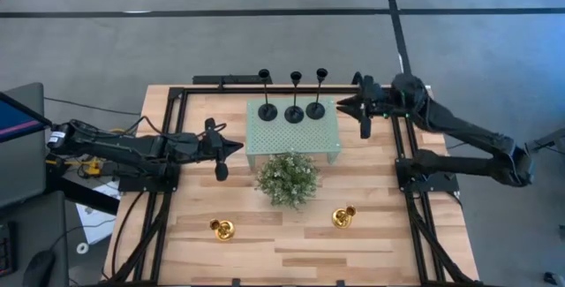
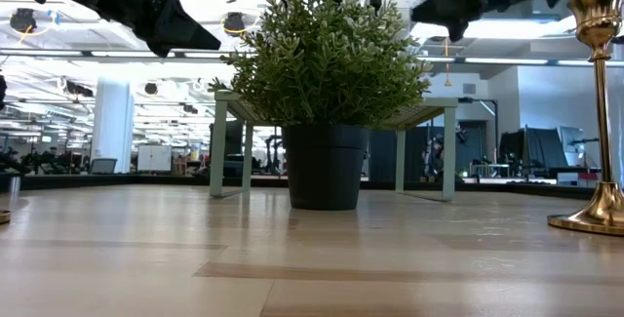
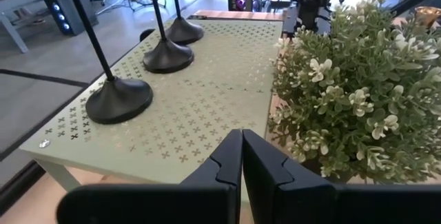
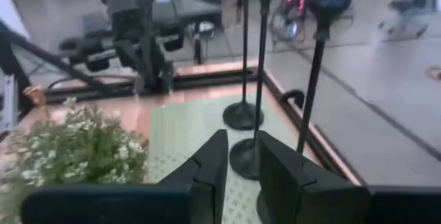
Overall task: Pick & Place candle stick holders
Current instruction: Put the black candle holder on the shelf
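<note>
Three black candle stick holders [image 1: 267,110], [image 1: 294,113], [image 1: 315,109] stand in a row on their round bases on a pale green perforated stand [image 1: 291,132]; they also show in the left wrist view [image 3: 118,98]. Two gold holders [image 1: 222,229], [image 1: 343,217] stand upright on the wooden table near its front. My left gripper [image 1: 238,146] hovers shut at the stand's left edge, above the table. My right gripper [image 1: 339,106] hovers at the stand's right edge, its fingers a narrow gap apart, close to the rightmost black holder [image 4: 313,79]. Neither touches anything.
A bushy green plant in a dark pot [image 1: 287,178] stands just in front of the stand, between the two gold holders and the black ones. Black frame rails [image 1: 172,119] run along the table's left, right and far sides. Bare wood lies between the gold holders.
</note>
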### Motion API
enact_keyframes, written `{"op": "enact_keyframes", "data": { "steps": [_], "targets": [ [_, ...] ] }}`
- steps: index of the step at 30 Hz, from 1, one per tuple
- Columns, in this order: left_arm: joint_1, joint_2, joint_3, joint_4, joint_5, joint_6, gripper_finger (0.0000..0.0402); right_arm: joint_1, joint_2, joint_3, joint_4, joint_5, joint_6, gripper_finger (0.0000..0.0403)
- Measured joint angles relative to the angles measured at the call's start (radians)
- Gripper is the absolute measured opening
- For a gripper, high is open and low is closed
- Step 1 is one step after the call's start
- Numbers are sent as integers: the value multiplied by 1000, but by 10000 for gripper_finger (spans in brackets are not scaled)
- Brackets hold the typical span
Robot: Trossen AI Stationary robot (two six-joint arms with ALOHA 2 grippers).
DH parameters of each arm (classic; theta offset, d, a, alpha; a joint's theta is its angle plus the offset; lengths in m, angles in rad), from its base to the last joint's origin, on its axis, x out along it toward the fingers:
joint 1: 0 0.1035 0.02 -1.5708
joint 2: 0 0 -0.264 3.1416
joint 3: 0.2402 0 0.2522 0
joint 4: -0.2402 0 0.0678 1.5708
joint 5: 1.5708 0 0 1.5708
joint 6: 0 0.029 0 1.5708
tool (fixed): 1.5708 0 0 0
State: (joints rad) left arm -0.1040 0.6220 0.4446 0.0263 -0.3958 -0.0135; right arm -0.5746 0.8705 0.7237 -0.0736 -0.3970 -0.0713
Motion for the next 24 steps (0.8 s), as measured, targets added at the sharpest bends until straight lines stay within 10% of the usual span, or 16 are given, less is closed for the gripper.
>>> {"op": "enact_keyframes", "data": {
  "steps": [8, 24],
  "targets": [
    [0, 0, 0, 0, 0, 9, 11, 80, -12, -220, 292, 237, 54, 66],
    [-3, 0, 0, 5, 0, -25, 11, 135, 144, -226, 325, 238, 36, 65]
  ]
}}
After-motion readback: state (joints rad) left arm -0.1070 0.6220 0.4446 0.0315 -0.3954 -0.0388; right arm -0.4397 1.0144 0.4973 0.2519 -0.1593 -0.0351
